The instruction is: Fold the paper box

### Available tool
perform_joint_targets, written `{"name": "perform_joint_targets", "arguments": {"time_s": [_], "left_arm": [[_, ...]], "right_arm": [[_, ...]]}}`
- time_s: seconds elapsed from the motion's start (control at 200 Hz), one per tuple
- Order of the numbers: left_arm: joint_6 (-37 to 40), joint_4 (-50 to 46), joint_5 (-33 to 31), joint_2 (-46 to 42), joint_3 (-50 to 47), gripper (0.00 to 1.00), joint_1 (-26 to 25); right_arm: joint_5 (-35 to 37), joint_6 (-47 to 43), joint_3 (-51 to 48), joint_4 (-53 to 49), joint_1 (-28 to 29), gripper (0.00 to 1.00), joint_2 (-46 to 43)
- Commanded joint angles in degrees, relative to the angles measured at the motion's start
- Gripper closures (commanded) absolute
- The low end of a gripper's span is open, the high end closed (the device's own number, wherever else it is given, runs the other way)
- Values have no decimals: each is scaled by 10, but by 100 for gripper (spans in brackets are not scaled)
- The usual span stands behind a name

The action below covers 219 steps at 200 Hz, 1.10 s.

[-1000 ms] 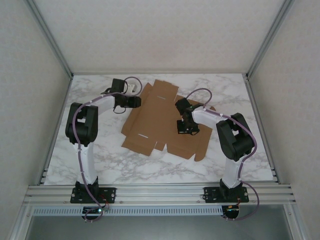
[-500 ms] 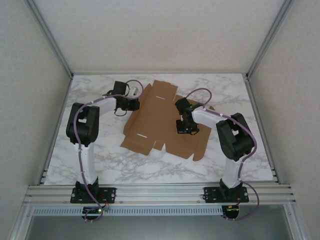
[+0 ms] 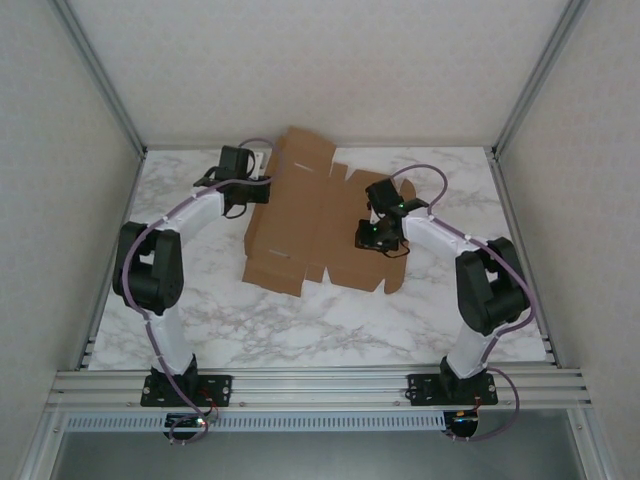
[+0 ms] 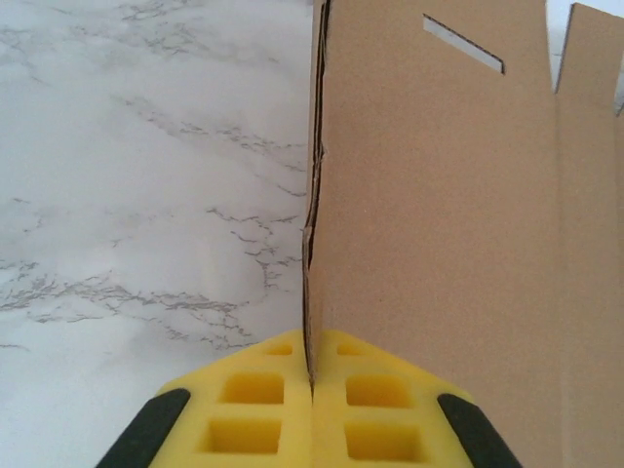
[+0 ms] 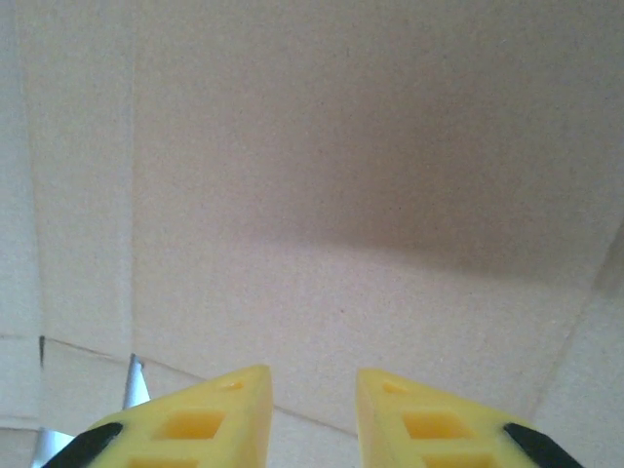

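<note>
On the marble desk (image 3: 210, 310) the paper box (image 3: 320, 230) lies mid-frame, mostly flat, with only its upper-left panel raised where the left gripper (image 4: 312, 369) has its jaws pinched on the edge, while the right gripper (image 5: 312, 385) hangs close over the card, jaws slightly apart and empty, so most of the folding looks undone.

Above the creased brown paper box (image 5: 322, 195), the right pincer (image 5: 312, 382), yellow fingers (image 5: 195, 421) slightly apart.

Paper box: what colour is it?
The paper box is plain brown; clearest in the top external view.
</note>
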Motion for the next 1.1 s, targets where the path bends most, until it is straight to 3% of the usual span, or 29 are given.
{"name": "perform_joint_targets", "arguments": {"time_s": [0.0,0.17,0.315,0.441,0.591,1.091], "left_arm": [[3,-16,-29,-10,3,100,-14],[-7,-32,-16,-4,22,100,-16],[-53,-111,6,33,91,100,-25],[-83,-148,12,46,127,100,-32],[-107,-185,7,65,167,100,-40],[-232,-204,50,117,292,100,-113]], "right_arm": [[-76,36,43,28,1,76,35],[-117,63,108,42,-6,86,111],[-110,79,168,2,-29,95,175],[-80,46,209,-34,-42,97,202],[-115,21,240,-51,-46,99,246],[-101,13,200,-39,-39,100,268]]}}
